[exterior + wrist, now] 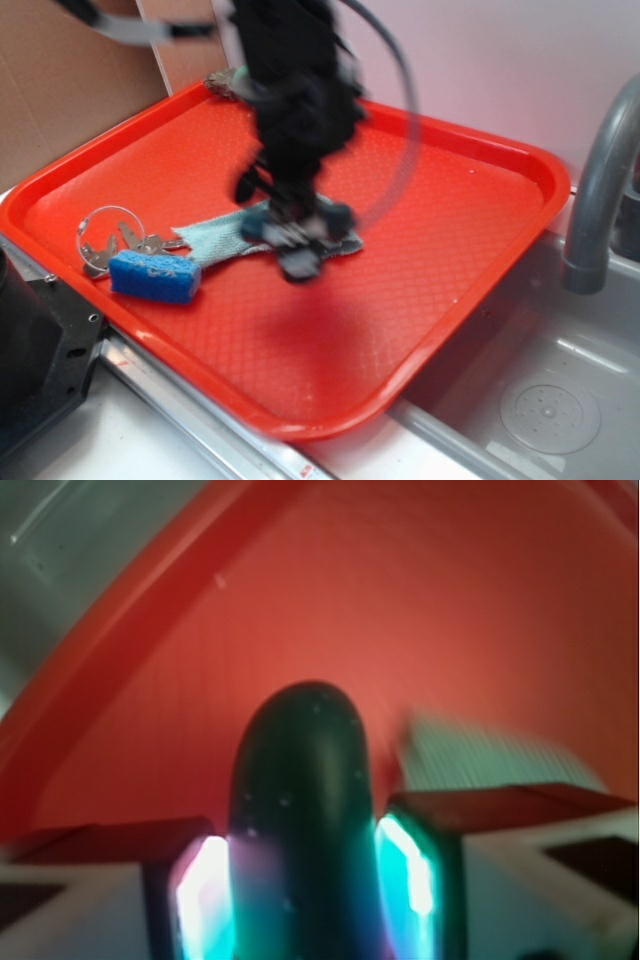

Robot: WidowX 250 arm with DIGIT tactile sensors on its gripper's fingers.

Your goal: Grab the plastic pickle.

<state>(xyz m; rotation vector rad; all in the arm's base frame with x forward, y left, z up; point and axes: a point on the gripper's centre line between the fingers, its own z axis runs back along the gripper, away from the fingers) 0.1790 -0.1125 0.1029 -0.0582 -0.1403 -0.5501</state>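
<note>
The plastic pickle (300,770), dark green with tiny pale dots, stands lengthwise between my gripper's (305,875) two glowing pads (410,865), which press on both its sides. Its rounded end sticks out ahead of the fingers over the red tray (180,680). From the exterior view the gripper (295,240) is motion-blurred, low over the light teal cloth (210,238) in the middle of the tray (450,200). The pickle itself is hard to make out there. A strip of the cloth (490,755) shows to the right in the wrist view.
A blue sponge (155,276) and a key ring with keys (110,235) lie near the tray's left edge. A grey faucet (600,190) and sink basin (540,400) are on the right. Cardboard (60,80) stands behind on the left.
</note>
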